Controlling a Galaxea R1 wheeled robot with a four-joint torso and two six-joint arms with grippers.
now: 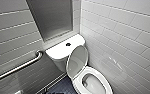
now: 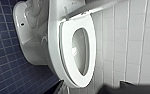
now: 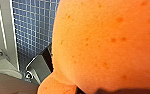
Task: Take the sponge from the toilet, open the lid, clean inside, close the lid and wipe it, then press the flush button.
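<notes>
The white toilet [image 1: 62,51] stands in the tiled corner. Its lid [image 1: 77,62] is raised and leans back against the tank. Seat and bowl [image 1: 94,83] lie open below it. A dark round flush button [image 1: 68,44] sits on the tank top. In the left wrist view the seat ring [image 2: 91,50] and the inside of the bowl [image 2: 79,50] are seen from above, with my left gripper [image 2: 86,90] open over the bowl's front edge and holding nothing. The orange sponge [image 3: 103,45] looms right at the right wrist camera, gripped by my right gripper, one grey finger [image 3: 39,65] showing beside it.
A steel grab bar [image 1: 18,67] runs along the grey tiled wall on the left. White tiled wall [image 1: 121,37] closes in on the right of the toilet. Dark blue small-tiled floor [image 2: 6,70] surrounds the toilet's base.
</notes>
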